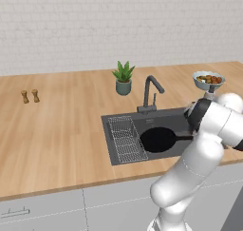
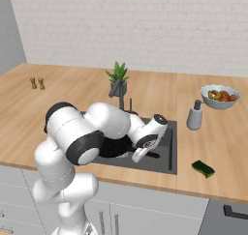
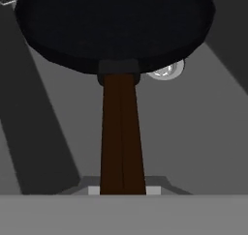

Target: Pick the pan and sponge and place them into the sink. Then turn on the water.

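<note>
The black pan (image 1: 159, 139) sits low inside the dark grey sink (image 1: 108, 135), right of the wire rack (image 1: 125, 139). In the hand view the pan (image 3: 114, 26) partly covers the round drain (image 3: 168, 70), and its brown handle (image 3: 121, 132) runs straight down into my gripper (image 3: 123, 190), which is shut on the handle's end. From the right base view my hand (image 2: 139, 153) reaches down into the basin over the pan (image 2: 114, 147). The green sponge (image 2: 203, 168) lies on the counter near the front edge, right of the sink. Water is out of view at the dark faucet (image 1: 151, 91).
A potted plant (image 1: 123, 78) stands behind the faucet. A fruit bowl (image 2: 219, 96) and a grey soap dispenser (image 2: 194, 115) stand on the counter right of the sink. Two small shakers (image 1: 29, 96) stand far left. My own arm blocks the sink's right part in the left base view.
</note>
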You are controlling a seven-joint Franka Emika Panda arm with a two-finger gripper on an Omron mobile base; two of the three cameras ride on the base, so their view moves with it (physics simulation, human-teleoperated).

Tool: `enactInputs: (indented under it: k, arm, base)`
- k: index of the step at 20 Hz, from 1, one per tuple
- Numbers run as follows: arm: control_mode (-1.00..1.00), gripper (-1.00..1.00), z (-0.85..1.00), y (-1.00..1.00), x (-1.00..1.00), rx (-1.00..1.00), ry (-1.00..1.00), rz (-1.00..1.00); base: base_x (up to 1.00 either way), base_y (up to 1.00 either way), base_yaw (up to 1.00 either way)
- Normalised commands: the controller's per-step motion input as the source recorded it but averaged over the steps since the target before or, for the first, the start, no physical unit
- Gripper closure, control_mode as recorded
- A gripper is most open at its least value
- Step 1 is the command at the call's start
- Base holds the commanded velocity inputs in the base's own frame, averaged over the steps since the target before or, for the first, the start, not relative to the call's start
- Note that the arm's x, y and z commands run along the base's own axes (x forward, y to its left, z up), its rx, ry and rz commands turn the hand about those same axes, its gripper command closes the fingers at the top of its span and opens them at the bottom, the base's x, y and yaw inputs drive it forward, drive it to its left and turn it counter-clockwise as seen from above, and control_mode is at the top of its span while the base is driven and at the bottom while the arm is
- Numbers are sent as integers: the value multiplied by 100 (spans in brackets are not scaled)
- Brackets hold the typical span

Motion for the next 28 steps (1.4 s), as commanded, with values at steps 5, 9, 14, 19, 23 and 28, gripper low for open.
enactInputs:
  k: [5, 9, 14, 19, 23, 28]
  arm:
    - [-100, 100, -41, 0, 9, 0, 0, 1]
    - [-100, 100, -21, 0, 16, 0, 0, 0]
    - [-100, 100, -20, 0, 32, 1, 0, 0]
    - [-100, 100, -37, 2, 39, 0, 0, -1]
    - [-100, 100, -47, 31, 24, -1, 0, -4]
    - [-100, 100, -35, 58, 30, -7, 0, -7]
  base:
    - [0, 0, 0]
    - [0, 0, 0]
    - [0, 0, 0]
    - [0, 0, 0]
    - [0, 0, 0]
    - [0, 0, 0]
